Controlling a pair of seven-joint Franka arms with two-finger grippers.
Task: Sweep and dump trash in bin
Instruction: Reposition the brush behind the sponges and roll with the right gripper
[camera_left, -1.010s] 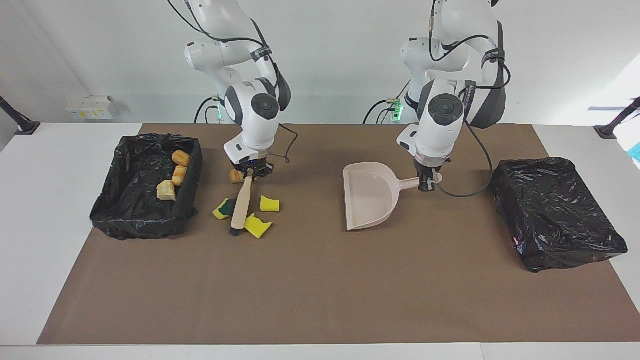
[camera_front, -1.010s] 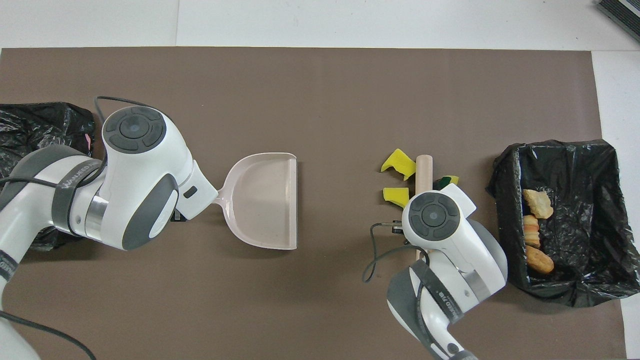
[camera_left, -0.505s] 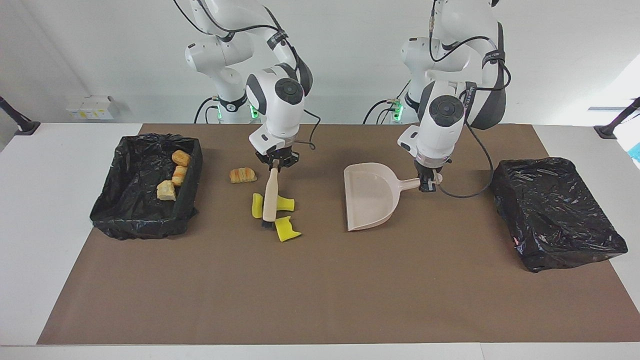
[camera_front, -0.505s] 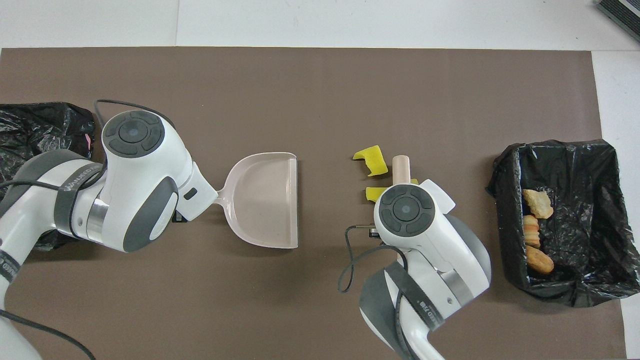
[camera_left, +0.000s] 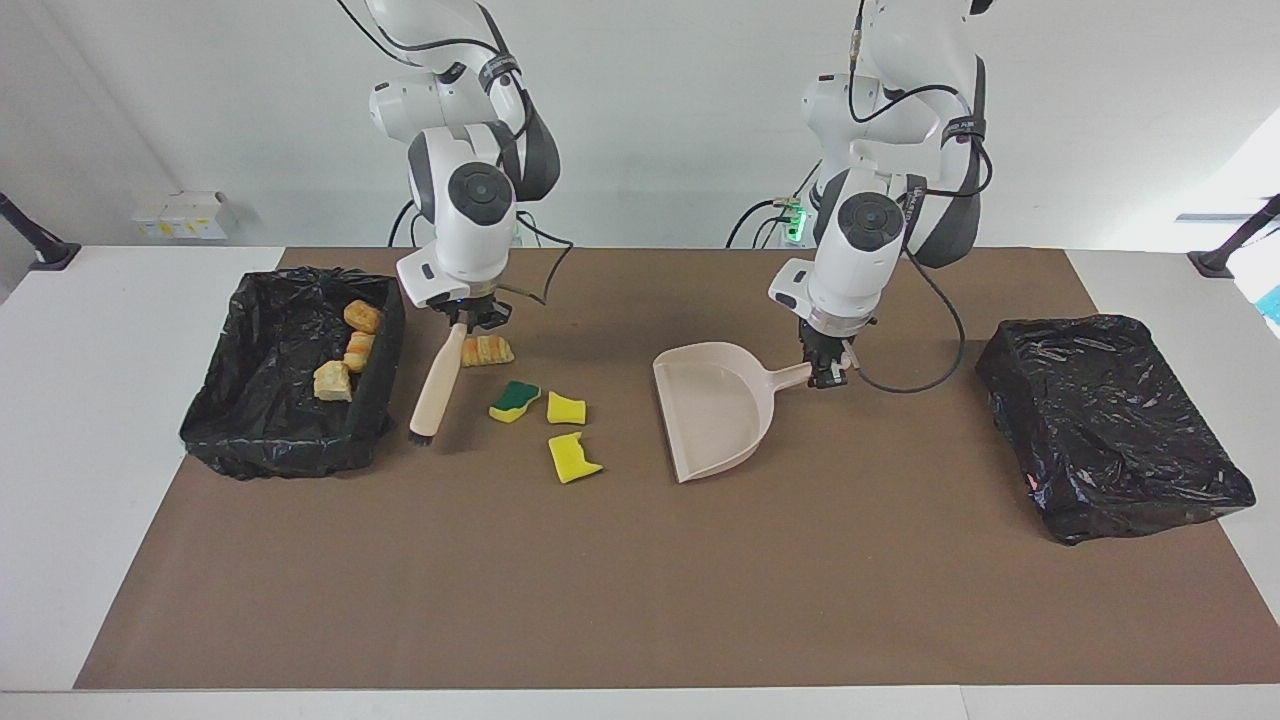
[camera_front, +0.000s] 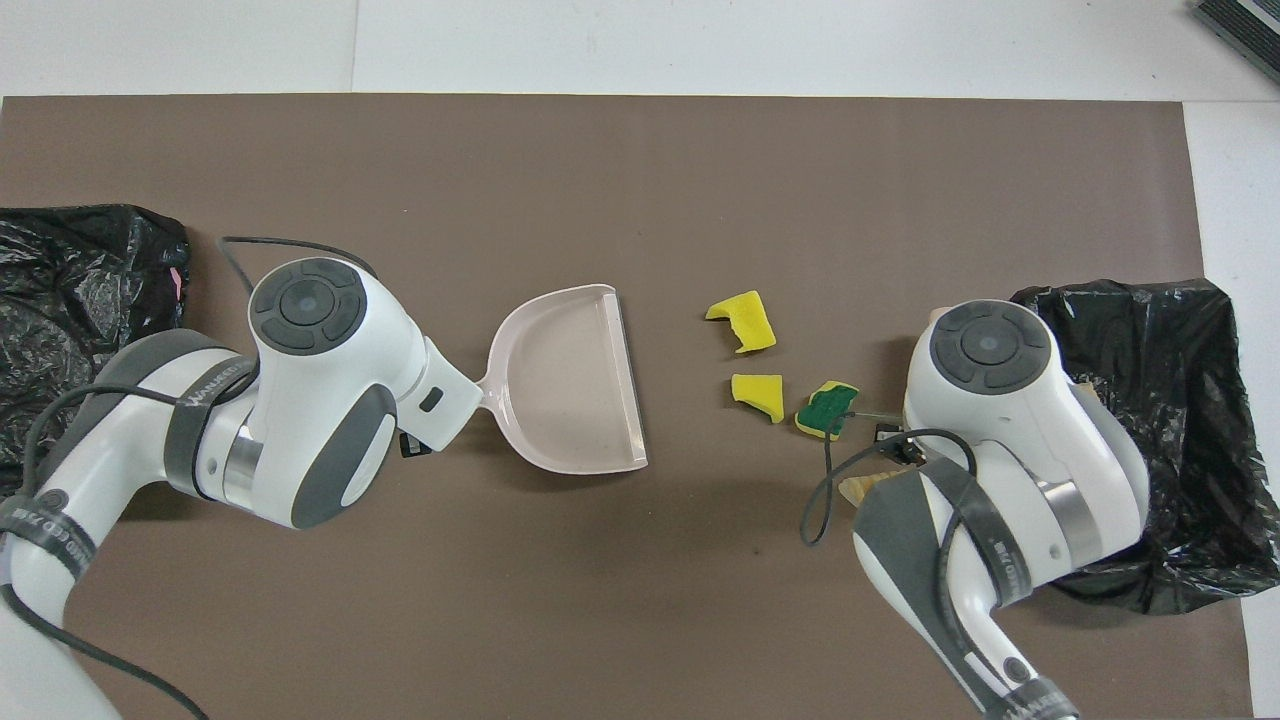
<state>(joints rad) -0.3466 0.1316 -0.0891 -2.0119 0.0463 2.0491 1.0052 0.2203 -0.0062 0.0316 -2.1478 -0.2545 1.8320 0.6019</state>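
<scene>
Two sets of jaws: right gripper (camera_left: 462, 322) clamps the brush (camera_left: 436, 385), left gripper (camera_left: 825, 372) the dustpan (camera_left: 712, 408); no readable writing

One high camera faces the robots across the table (camera_left: 640, 600); another looks steeply down over them; both share the dustpan (camera_left: 715, 410).

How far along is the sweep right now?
Done: three bread pieces lie in the open bin. In hand: right gripper holds the brush, left gripper the dustpan. Left: one pastry and three sponges on the mat; nothing in the pan.
</scene>
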